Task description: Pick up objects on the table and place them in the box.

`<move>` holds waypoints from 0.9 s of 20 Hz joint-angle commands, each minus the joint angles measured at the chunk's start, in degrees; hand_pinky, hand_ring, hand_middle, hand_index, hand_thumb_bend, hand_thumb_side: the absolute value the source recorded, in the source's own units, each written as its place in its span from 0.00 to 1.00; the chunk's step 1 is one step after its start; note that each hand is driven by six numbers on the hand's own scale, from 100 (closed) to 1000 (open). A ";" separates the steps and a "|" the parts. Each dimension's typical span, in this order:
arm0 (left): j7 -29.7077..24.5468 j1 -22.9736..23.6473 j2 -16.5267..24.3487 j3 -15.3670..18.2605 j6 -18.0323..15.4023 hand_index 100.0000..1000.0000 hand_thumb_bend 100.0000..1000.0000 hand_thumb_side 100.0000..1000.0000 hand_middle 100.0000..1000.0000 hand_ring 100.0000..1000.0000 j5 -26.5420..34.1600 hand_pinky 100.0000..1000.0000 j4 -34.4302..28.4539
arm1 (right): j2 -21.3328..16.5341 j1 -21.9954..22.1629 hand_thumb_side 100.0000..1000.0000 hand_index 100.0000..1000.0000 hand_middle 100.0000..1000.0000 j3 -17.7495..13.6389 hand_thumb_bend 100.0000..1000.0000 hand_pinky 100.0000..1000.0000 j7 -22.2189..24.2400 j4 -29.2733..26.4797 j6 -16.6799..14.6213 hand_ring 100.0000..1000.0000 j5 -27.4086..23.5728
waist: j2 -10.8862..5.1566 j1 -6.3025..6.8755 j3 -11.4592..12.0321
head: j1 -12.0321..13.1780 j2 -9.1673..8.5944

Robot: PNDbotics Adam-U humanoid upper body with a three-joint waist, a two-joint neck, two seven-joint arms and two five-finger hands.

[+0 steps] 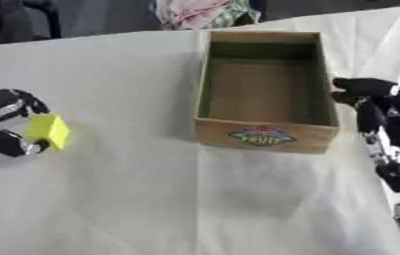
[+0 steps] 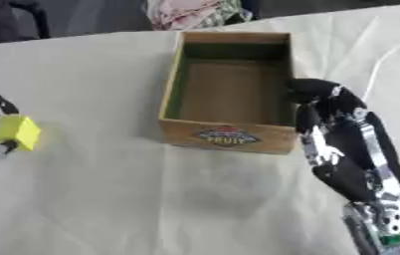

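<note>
With my left hand curled around the small yellow block, I lift clear of the white tablecloth before crossing to the empty open-topped wooden box, which my right hand hovers near, its fingers unreadable.

I see a matt wooden box on creased pale cloth covering the worktop; left of the box, glossy black fingers hold a smooth yellow block.

Both hands are glossy black with silver joints: left hand at nine o'clock, right hand at four o'clock.
</note>
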 commanded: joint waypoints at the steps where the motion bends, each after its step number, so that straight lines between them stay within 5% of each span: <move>1: 0.46 -0.84 0.73 0.16 -0.11 0.76 0.23 0.16 0.62 0.60 -0.59 0.67 0.23 | -0.14 -0.59 0.41 0.75 0.55 -0.04 0.00 0.82 0.09 -1.23 0.03 0.84 0.14 | -0.72 -0.15 -0.13 | 0.04 -0.33; 12: 0.83 -1.16 1.17 1.55 1.11 0.49 0.01 0.09 0.29 0.33 1.87 0.54 -5.80 | -0.26 -0.61 0.41 0.75 0.55 -0.12 0.00 0.82 0.08 -1.23 0.05 0.84 0.02 | -0.87 0.00 -0.14 | -0.34 -0.47; 18: 2.15 -3.03 1.88 3.03 2.41 0.48 0.00 0.12 0.27 0.31 4.59 0.53 -13.95 | -0.44 -0.52 0.41 0.75 0.55 -0.15 0.00 0.82 0.02 -1.23 -0.01 0.84 -0.08 | -1.07 0.05 -0.06 | -0.64 -0.50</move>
